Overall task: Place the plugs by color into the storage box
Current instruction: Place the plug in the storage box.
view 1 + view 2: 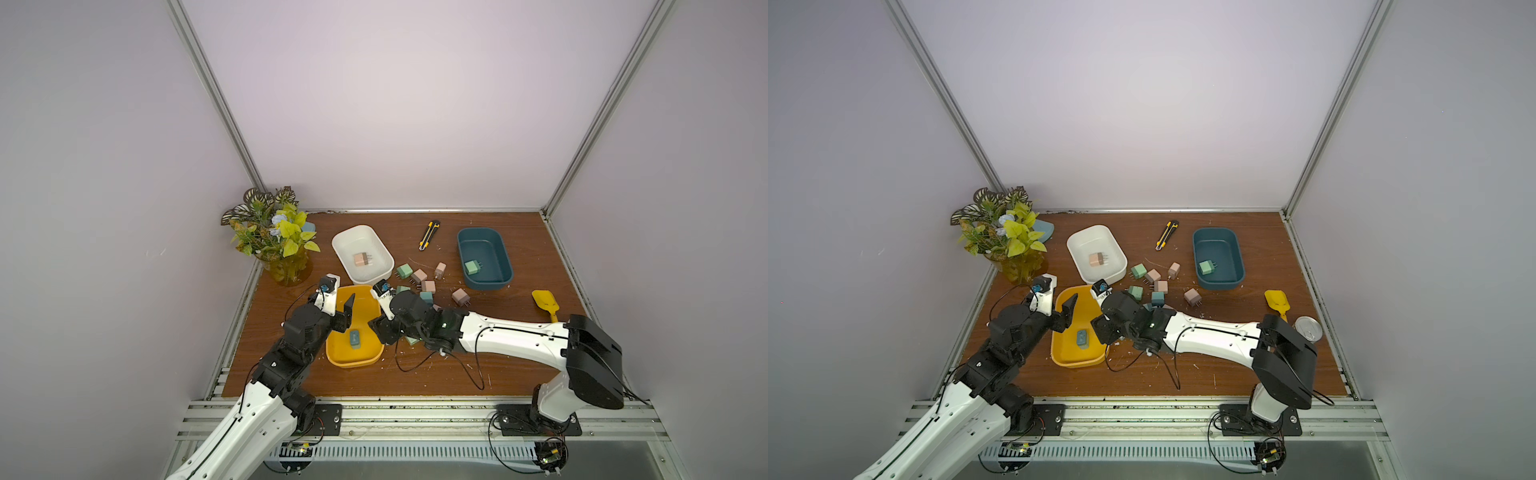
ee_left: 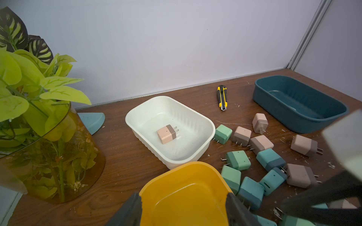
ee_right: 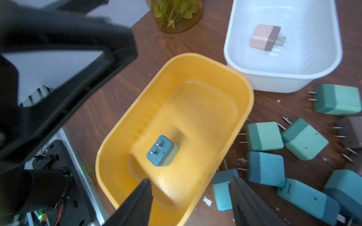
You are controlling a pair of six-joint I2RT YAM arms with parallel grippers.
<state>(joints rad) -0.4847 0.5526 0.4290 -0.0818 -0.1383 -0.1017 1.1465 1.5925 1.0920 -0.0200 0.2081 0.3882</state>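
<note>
1. Seen from above with the back wall at 12 o'clock, the yellow bin [image 1: 356, 362] sits at 8 o'clock on the counter [image 1: 457, 365]; one blue plug [image 1: 354, 338] stands in it with its prongs up, toward the bin's 6 o'clock end.
2. The white bin [image 1: 356, 239] sits at 11 o'clock and holds one pink plug [image 1: 362, 260] lying on its side; the dark teal bin [image 1: 491, 252] sits at 2 o'clock and holds one green plug [image 1: 471, 267].
3. The loose plugs [image 1: 428, 286], pink, green and blue, lie scattered on the counter between the white bin and the dark teal bin; some are hidden under the right arm [image 1: 511, 336].
4. The left end effector [image 2: 183, 195] hangs over the yellow bin's 10 o'clock side; its jaws stand apart and hold nothing.
5. The right end effector [image 3: 190, 182] is at the yellow bin's 3 o'clock wall; its jaws stand apart and empty, one finger over the inside, one over the counter outside; whether either touches the wall I cannot tell.
6. A knife [image 1: 429, 235] lies at 12 o'clock; a plant [image 1: 274, 232] stands in the 10 o'clock corner; a scoop [image 1: 544, 301] lies at 3 o'clock; in a top view a can [image 1: 1308, 328] stands at 4 o'clock.
</note>
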